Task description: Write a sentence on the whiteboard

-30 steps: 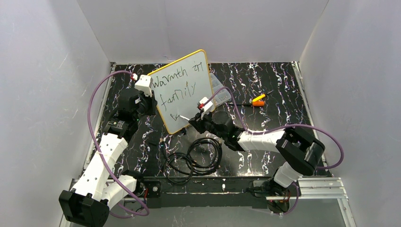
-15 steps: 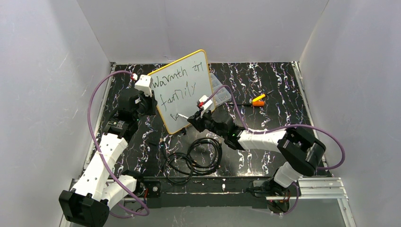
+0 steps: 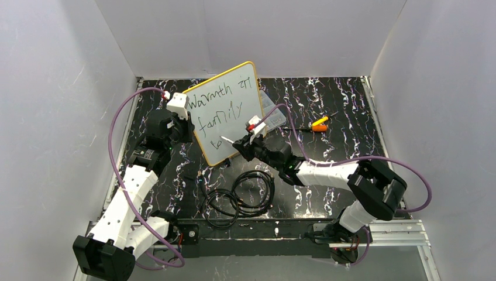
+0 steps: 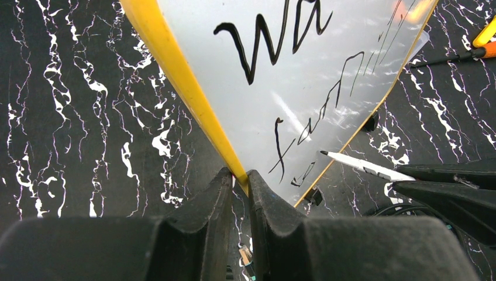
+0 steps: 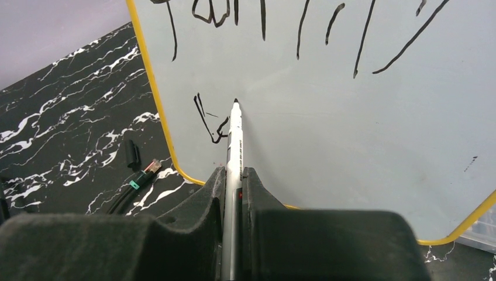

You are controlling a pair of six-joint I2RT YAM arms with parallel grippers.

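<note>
Both arms have white shell links and black joint housings. A purple cable [image 3: 110,140] runs along the left arm [image 3: 126,199] up to a small white box [image 3: 177,105] at its wrist. The right arm [image 3: 327,172] has a similar purple cable [image 3: 430,193] and a white box with a red mark [image 3: 253,125]. The left tool [image 4: 240,175] and the right tool [image 5: 234,171] have thick matte black fingers, narrower at the tips.

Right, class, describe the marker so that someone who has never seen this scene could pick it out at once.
Find the yellow-framed whiteboard tilted up from the black marbled table. At its lower edge, the right pincer grips a slim marker. Unlike the yellow and orange tools lying to the right, it is white with a black tip.
</note>
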